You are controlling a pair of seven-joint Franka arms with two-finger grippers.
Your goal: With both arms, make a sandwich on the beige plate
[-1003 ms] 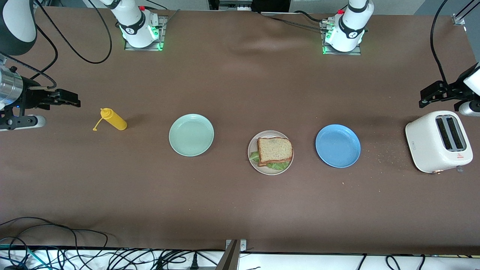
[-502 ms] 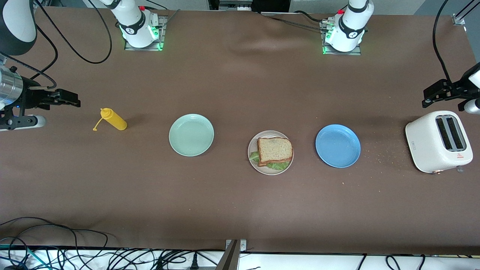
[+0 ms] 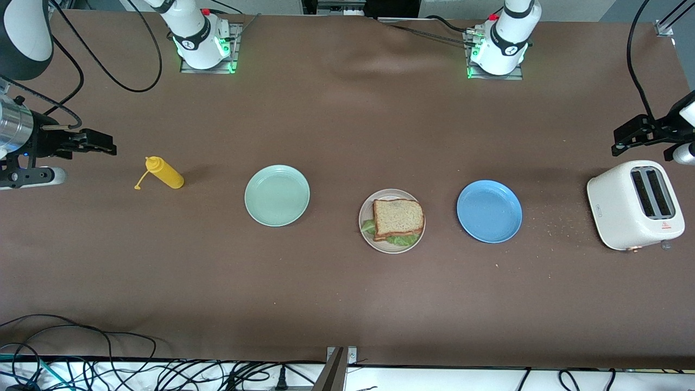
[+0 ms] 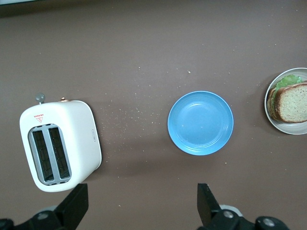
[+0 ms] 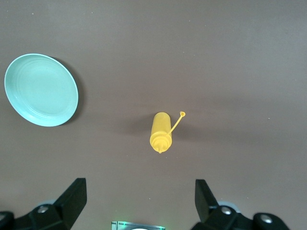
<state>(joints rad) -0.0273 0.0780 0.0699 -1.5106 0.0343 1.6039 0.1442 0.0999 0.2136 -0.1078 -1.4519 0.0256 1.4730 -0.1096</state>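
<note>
Beige plate [image 3: 366,234] carries the finished sandwich [image 3: 398,219] mid-table, its lettuce poking out past the bread. Left gripper [image 3: 624,140] and right gripper [image 3: 103,144] hang spread and empty at opposite table ends. Any return pass risks sliding the top slice off.

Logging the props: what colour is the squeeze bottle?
Yellow; the squeeze bottle shows best in the right wrist view.

No readable text; only a red triangle mark on the toaster [image 4: 60,146].

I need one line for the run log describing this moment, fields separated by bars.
sandwich: assembled on beige plate | left hand: open, over table by toaster | right hand: open, near mustard bottle | both arms waiting
</note>
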